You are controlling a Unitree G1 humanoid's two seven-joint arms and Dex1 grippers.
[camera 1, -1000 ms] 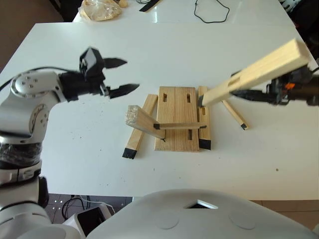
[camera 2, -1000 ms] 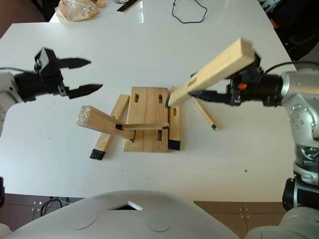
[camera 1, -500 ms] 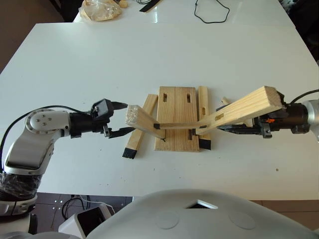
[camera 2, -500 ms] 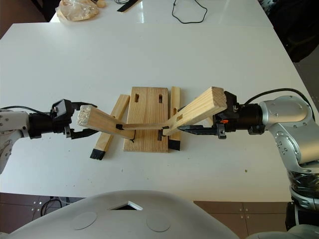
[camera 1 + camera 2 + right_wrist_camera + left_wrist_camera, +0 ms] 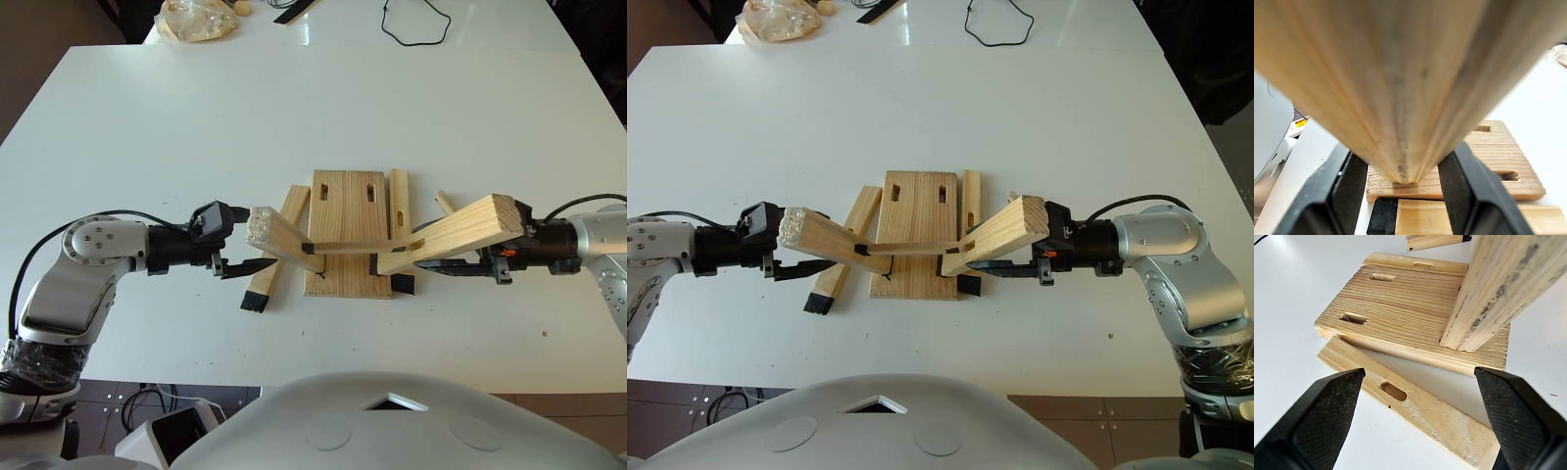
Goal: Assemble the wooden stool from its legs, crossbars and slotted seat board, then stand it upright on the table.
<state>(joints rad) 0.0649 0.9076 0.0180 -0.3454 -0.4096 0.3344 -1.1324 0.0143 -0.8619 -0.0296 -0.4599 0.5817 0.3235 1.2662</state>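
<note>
Bright, even overhead light; the white table (image 5: pixel 196 127) glares a bit at its far edge, shadows soft.

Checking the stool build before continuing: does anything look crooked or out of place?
Yes: the left leg and right leg, with the crossbar between them, both lean steeply outward over the seat board instead of standing square.

Loose crossbar (image 5: pixel 443 202) mostly behind held leg (image 5: pixel 456 230)

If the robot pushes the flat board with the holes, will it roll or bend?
Probably neither. The seat board lies flat on the table, so it would likely slide, not roll. It looks thick, solid wood, so probably stiff.
</note>
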